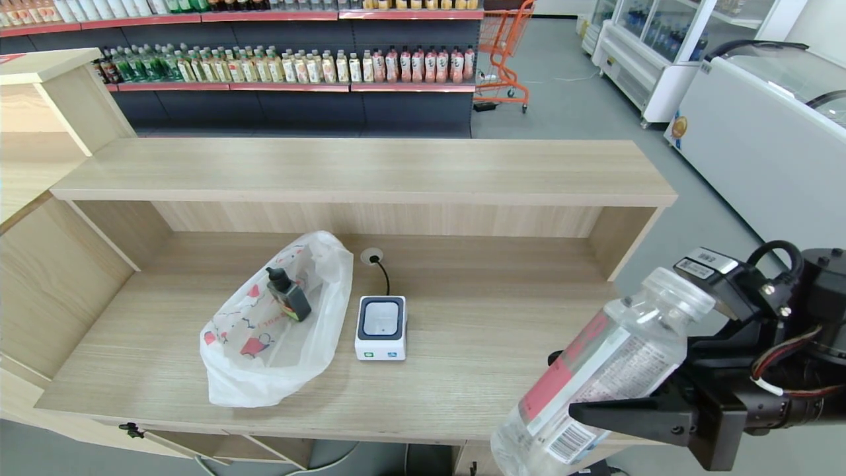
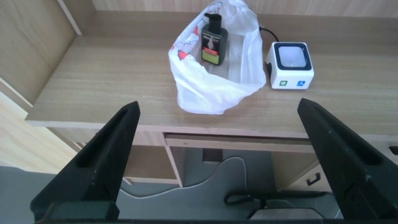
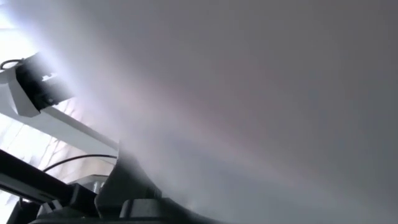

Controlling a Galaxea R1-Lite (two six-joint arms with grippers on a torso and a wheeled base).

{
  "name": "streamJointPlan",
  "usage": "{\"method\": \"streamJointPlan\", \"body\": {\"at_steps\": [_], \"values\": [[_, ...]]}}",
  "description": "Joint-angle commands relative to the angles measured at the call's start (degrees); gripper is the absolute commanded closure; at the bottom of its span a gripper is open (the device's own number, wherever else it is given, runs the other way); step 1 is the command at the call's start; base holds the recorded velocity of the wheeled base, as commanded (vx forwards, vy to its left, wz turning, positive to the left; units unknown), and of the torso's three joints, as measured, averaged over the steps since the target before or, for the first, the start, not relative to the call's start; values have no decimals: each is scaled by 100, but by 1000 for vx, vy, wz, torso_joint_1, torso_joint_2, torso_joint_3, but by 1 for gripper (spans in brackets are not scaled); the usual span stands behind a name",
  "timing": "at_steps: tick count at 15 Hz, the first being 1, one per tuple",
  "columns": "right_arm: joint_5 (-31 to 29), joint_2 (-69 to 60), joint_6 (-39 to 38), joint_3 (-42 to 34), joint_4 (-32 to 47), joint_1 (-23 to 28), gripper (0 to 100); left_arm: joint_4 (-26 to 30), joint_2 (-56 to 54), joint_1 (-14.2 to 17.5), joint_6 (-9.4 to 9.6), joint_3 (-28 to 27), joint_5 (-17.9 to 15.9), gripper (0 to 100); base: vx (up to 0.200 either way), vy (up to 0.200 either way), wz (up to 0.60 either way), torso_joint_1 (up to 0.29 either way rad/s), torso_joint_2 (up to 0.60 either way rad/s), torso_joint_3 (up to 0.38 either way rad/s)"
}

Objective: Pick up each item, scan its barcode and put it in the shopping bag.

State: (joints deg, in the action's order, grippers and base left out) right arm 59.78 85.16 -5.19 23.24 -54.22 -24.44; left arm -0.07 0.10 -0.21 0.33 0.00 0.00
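My right gripper is shut on a clear plastic bottle with a red and white label, held tilted off the counter's front right corner, cap end up; a barcode shows near its lower end. The white barcode scanner sits mid-counter with its cable running back. To its left lies the white shopping bag, open, with a dark pump bottle inside. My left gripper hangs open above and in front of the counter's front edge, nothing between its fingers.
The wooden counter has a raised back shelf and side walls. Free surface lies right of the scanner. Store shelves of drinks, an orange cart and freezers stand behind.
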Motion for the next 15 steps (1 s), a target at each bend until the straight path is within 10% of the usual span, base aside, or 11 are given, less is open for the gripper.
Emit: {"method": "streamJointPlan", "body": {"at_steps": [1, 15], "values": [[-2, 71, -8, -3, 0, -78, 100, -1, -1, 3, 2, 0, 0, 0, 0, 0, 0, 0, 0, 0], [-10, -132, -52, -56, 228, -228, 100, -1, -1, 3, 2, 0, 0, 0, 0, 0, 0, 0, 0, 0]]}}
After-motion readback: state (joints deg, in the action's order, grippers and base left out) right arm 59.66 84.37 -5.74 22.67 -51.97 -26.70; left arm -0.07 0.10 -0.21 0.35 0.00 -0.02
